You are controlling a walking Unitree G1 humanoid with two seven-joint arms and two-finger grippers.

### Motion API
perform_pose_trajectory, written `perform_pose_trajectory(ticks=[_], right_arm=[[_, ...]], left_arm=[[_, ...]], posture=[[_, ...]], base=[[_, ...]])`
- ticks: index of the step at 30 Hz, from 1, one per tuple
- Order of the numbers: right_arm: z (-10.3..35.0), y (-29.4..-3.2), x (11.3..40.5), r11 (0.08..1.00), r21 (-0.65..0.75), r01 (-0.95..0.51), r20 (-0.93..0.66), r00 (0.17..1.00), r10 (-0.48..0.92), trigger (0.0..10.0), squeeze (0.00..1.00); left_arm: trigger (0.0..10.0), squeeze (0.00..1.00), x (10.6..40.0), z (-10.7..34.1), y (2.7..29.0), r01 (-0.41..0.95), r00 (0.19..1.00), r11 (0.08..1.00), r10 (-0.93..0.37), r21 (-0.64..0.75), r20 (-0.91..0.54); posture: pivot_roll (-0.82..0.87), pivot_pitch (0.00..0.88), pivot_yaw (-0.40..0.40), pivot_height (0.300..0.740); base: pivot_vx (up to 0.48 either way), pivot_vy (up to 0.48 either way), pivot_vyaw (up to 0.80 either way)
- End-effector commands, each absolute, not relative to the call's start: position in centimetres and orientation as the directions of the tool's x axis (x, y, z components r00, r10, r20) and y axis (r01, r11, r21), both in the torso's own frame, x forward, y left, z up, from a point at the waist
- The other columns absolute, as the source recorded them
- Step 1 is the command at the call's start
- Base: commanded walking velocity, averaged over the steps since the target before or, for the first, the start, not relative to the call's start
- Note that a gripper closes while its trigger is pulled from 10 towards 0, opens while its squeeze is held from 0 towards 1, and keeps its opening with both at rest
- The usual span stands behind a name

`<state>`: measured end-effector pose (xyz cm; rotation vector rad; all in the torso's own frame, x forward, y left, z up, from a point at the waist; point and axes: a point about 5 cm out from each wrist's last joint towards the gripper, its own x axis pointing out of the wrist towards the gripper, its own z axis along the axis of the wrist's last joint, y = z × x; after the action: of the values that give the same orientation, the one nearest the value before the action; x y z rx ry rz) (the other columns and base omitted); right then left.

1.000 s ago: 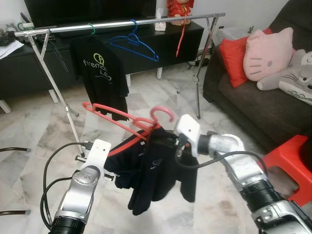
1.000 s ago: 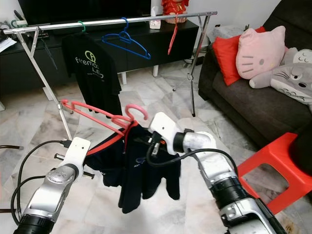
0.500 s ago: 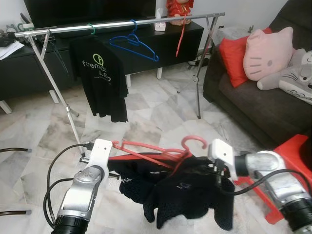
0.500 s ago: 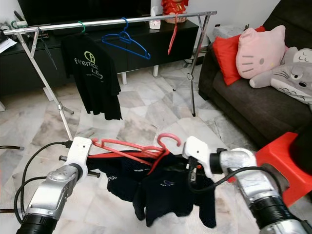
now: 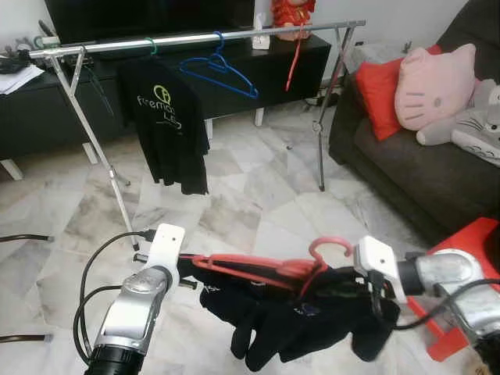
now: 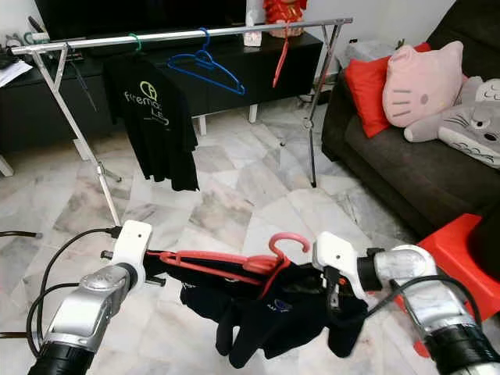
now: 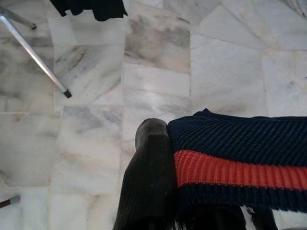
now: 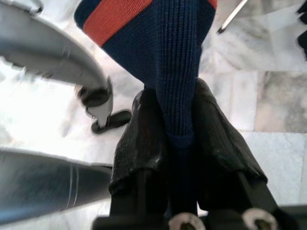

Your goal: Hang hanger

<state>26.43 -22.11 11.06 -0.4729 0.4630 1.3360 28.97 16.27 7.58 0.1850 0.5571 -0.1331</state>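
Sofa [image 5: 406, 152]: at the robot's right, carrying a red cushion and plush toys.
Rack [image 5: 195, 37]: a silver rail across the room ahead, holding a black T-shirt [image 5: 168, 117], a blue hanger [image 5: 223, 70] and a red one.
Sweater [image 5: 305, 316]: navy with a red stripe, draped on the pink hanger [image 5: 266, 266], low between both arms, well short of the rack.
Right gripper [image 8: 177, 139]: fingers clamped on a sweater fold.
Left gripper [image 7: 158, 163]: pressed against the sweater's striped edge; grip cannot be told.
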Motion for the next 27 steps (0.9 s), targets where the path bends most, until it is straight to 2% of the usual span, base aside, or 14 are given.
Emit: perform_pose_trajectory(ticks=[1, 7, 10, 11, 12, 13, 14, 15, 23, 27], right_arm=[[10.9, -24.4, 25.8, 0.169, -0.05, -0.984, -0.672, 0.158, 0.724, 10.0, 0.0], [9.8, -24.9, 25.8, 0.162, -0.08, -0.984, -0.764, 0.165, 0.623, 10.0, 0.0], [9.5, -24.8, 27.2, 0.223, -0.192, -0.956, -0.776, 0.287, 0.562, 10.0, 0.0], [9.5, -24.8, 27.2, 0.223, -0.192, -0.956, -0.776, 0.287, 0.562, 10.0, 0.0], [9.5, -24.9, 27.5, 0.235, -0.22, -0.947, -0.776, 0.315, 0.546, 10.0, 0.0], [9.5, -24.9, 28.3, 0.28, -0.267, -0.922, -0.765, 0.38, 0.52, 10.0, 0.0], [9.5, -24.9, 28.3, 0.28, -0.267, -0.922, -0.765, 0.38, 0.52, 10.0, 0.0], [9.6, -24.9, 28.8, 0.305, -0.296, -0.905, -0.763, 0.416, 0.494, 10.0, 0.0], [8.4, -24.4, 28.6, 0.255, -0.305, -0.917, -0.81, 0.391, 0.437, 10.0, 0.0], [7.6, -23.5, 29.1, 0.296, -0.325, -0.898, -0.803, 0.427, 0.416, 10.0, 0.0]], left_arm=[[10.0, 0.0, 29.1, 8.1, 18.6, 0.088, 0.849, 0.975, 0.033, 0.203, -0.528], [10.0, 0.0, 29.4, 8.4, 18.6, 0.088, 0.853, 0.975, 0.033, 0.206, -0.52], [10.0, 0.0, 29.5, 8.7, 18.6, 0.095, 0.857, 0.973, 0.027, 0.209, -0.515], [10.0, 0.0, 29.5, 8.7, 18.6, 0.095, 0.857, 0.973, 0.027, 0.209, -0.515], [10.0, 0.0, 29.5, 8.7, 18.5, 0.099, 0.857, 0.973, 0.025, 0.211, -0.515], [10.0, 0.0, 29.5, 8.7, 18.5, 0.104, 0.856, 0.972, 0.021, 0.212, -0.516], [10.0, 0.0, 29.5, 8.7, 18.5, 0.104, 0.856, 0.972, 0.021, 0.212, -0.516], [10.0, 0.0, 29.4, 8.6, 18.4, 0.113, 0.855, 0.97, 0.015, 0.214, -0.519], [10.0, 0.0, 29.5, 9.0, 17.6, 0.15, 0.856, 0.969, -0.028, 0.196, -0.517], [10.0, 0.0, 29.6, 10.0, 15.8, 0.245, 0.852, 0.963, -0.157, 0.113, -0.5]], posture=[[-0.12, 0.043, -0.035, 0.74], [-0.12, 0.044, -0.036, 0.74], [-0.12, 0.044, -0.035, 0.74], [-0.12, 0.044, -0.035, 0.74], [-0.11, 0.045, -0.035, 0.74], [-0.12, 0.045, -0.035, 0.74], [-0.12, 0.045, -0.035, 0.74], [-0.12, 0.046, -0.035, 0.74], [-0.12, 0.045, -0.036, 0.74], [-0.11, 0.044, -0.033, 0.74]], base=[[0.0, 0.0, 0.0], [0.0, 0.0, 0.0], [0.0, 0.0, 0.0], [0.0, 0.0, 0.0], [0.0, 0.0, 0.0], [0.0, 0.0, 0.0], [0.0, 0.0, 0.0], [0.0, 0.0, 0.0], [0.0, 0.0, 0.0], [0.0, 0.0, 0.0]])
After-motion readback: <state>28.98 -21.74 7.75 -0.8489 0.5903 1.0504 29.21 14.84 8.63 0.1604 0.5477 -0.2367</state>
